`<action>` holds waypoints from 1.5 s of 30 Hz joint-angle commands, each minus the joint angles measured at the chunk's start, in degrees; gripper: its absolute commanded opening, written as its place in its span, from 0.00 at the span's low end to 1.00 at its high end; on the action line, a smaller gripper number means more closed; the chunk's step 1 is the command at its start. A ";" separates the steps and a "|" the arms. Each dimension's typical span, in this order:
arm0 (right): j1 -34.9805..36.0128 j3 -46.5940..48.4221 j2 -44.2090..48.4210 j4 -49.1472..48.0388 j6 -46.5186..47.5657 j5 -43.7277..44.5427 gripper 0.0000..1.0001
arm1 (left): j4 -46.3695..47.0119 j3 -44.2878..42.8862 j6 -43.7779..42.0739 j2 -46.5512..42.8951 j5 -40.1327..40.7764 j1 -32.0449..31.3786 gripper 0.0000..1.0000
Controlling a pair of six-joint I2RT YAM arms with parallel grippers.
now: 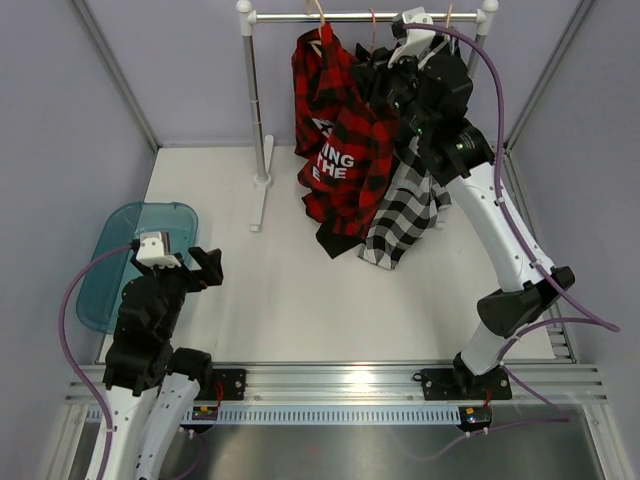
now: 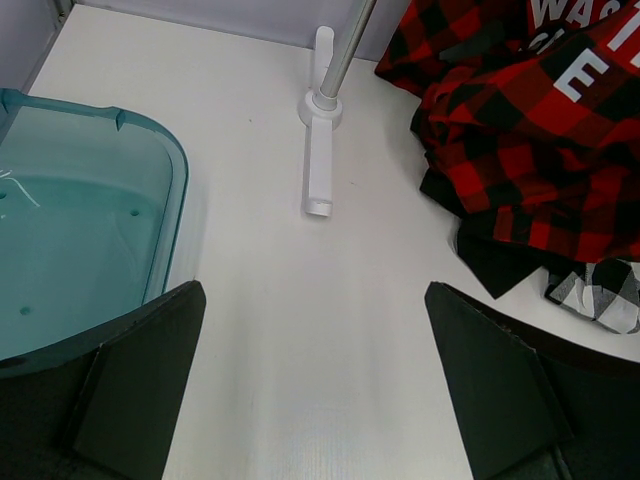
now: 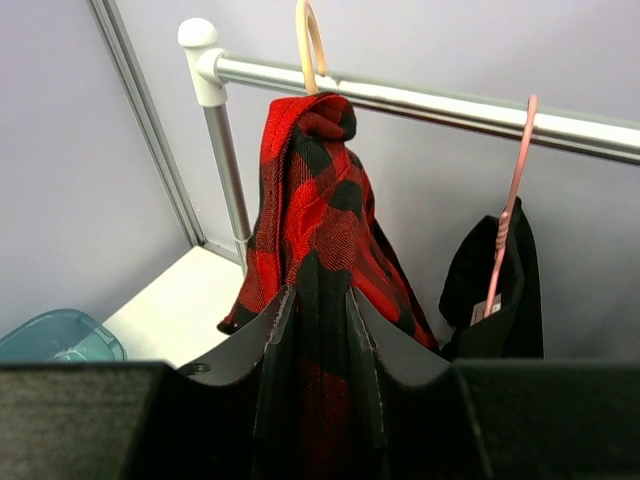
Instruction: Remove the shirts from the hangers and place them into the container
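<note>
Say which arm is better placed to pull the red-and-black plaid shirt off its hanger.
Right. The right gripper is clamped on the red-and-black plaid shirt below its tan wooden hanger. The left gripper hangs open beside the translucent teal plastic tub, far from the steel rail.

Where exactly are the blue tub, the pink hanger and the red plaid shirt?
blue tub [image 2: 172, 225], left wrist view, on its right rim.
pink hanger [image 3: 515, 190], right wrist view, on its thin neck.
red plaid shirt [image 1: 350, 125], top view, on cloth above the white lettering.
</note>
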State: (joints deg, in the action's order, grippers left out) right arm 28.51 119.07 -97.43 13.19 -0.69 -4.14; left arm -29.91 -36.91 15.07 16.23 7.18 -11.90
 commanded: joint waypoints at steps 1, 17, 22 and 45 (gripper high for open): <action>0.67 5.73 0.14 -6.86 0.25 -0.78 0.00 | 2.84 0.43 0.58 -0.06 -0.77 -0.23 0.99; 0.93 -20.58 17.00 -10.02 -5.99 -10.88 0.00 | 9.95 -10.72 4.95 9.59 -13.50 -0.23 0.99; 2.24 -33.79 24.99 -12.57 -9.93 -14.05 0.00 | 20.29 -20.37 11.98 23.54 -22.82 -0.84 0.98; 20.69 -66.15 19.49 -4.75 -8.72 -3.16 0.68 | 13.25 -17.69 9.63 32.23 10.54 -20.53 0.99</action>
State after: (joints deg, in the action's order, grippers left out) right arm 45.74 54.94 -74.96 5.17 -12.03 -12.60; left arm -12.88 -56.58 26.55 53.98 7.68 -32.51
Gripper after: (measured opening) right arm 0.630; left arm 0.987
